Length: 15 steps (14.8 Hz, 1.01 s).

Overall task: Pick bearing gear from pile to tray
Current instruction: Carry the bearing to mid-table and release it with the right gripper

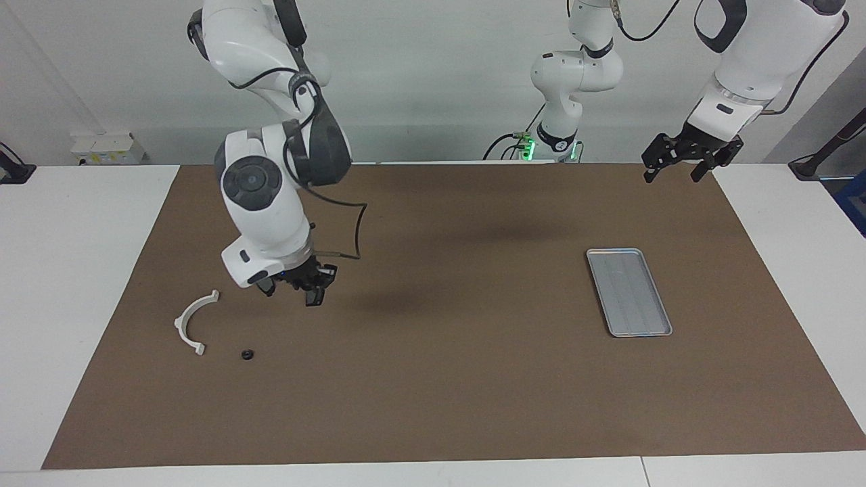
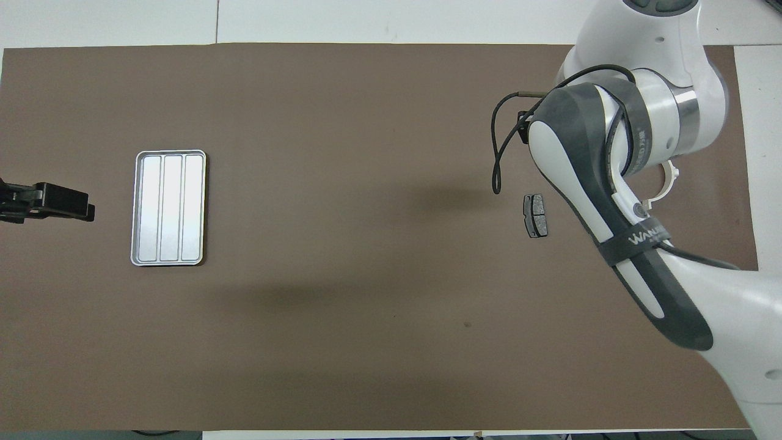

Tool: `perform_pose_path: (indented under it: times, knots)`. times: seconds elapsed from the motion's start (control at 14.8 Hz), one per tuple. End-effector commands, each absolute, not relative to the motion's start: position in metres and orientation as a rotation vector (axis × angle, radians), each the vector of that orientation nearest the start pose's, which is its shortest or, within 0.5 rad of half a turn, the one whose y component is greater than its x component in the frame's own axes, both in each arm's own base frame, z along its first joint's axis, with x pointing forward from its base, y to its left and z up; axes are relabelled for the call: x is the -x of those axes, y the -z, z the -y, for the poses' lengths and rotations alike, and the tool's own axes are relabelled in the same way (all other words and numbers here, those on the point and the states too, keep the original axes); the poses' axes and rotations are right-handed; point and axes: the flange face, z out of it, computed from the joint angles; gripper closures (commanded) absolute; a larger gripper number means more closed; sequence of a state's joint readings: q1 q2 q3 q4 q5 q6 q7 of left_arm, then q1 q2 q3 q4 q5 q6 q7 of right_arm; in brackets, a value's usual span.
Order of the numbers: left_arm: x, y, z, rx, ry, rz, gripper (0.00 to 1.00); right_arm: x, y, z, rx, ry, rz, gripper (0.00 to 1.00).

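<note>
Facing view: I am the right gripper [image 1: 298, 287], hanging low over the brown mat [image 1: 433, 406] at the right arm's end of the table. My fingers point down, and I cannot tell how far apart they stand or whether anything sits between them. Beside me lies a white half-ring bracket [image 1: 191, 323], and just beside it, farther from the robots, a tiny black round piece [image 1: 247, 354], which I judge to be the bearing gear I want. It is apart from me, untouched on the mat. The tray [image 1: 628, 291] lies well apart, toward the left arm's end, and looks empty. The left gripper [image 1: 683, 162] waits raised over the middle of the mat's side edge, beyond the tray, fingers spread and holding nothing.

Overhead view: my arm covers most of the pile. A dark grey brake pad [image 2: 536, 216] shows just beside the arm, and one end of the bracket [image 2: 669, 177] peeks out past it. The black piece and my own fingers are hidden here. The tray [image 2: 168, 208] shows three lengthwise panels, bare. The left gripper [image 2: 67, 205] sits beside it.

To do this well, I should centre directly over the black piece, spread only slightly wider than it, come straight down clear of the bracket, and close gently; it is small and may roll or skid away.
</note>
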<state>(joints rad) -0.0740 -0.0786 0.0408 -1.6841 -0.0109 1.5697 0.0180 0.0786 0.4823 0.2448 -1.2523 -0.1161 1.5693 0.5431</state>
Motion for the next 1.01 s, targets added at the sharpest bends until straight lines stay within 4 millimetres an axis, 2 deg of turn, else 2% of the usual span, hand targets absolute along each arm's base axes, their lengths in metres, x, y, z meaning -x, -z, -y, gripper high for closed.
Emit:
perform_pose_path:
  times: [0.0,0.13,0.2,0.34,0.74,0.88,0.94]
  knots:
    - [-0.518,-0.614,0.017,3.142,-0.051,-0.090,0.00,-0.631,-0.497,-0.241,3.137,-0.229,-0.607,1.00]
    - [-0.518,-0.613,0.017,3.142,-0.053,-0.090,0.00,-0.612,-0.497,-0.302,3.043,-0.157,-0.862,1.00]
    - [-0.518,-0.613,0.017,3.142,-0.053,-0.090,0.00,-0.602,-0.494,-0.325,2.996,-0.161,-0.945,1.00]
    - [-0.518,-0.613,0.017,3.142,-0.053,-0.090,0.00,-0.582,-0.479,-0.368,2.968,-0.141,-0.991,1.00]
    - [-0.518,-0.614,0.017,3.142,-0.051,-0.090,0.00,-0.552,-0.415,-0.424,2.956,-0.111,-1.010,1.00]
    - [-0.518,-0.614,0.017,3.142,-0.051,-0.090,0.00,-0.546,-0.373,-0.448,2.998,-0.044,-0.994,1.00]
    - [-0.518,-0.614,0.017,3.142,-0.051,-0.090,0.00,-0.548,-0.353,-0.453,3.003,-0.009,-1.007,1.00]
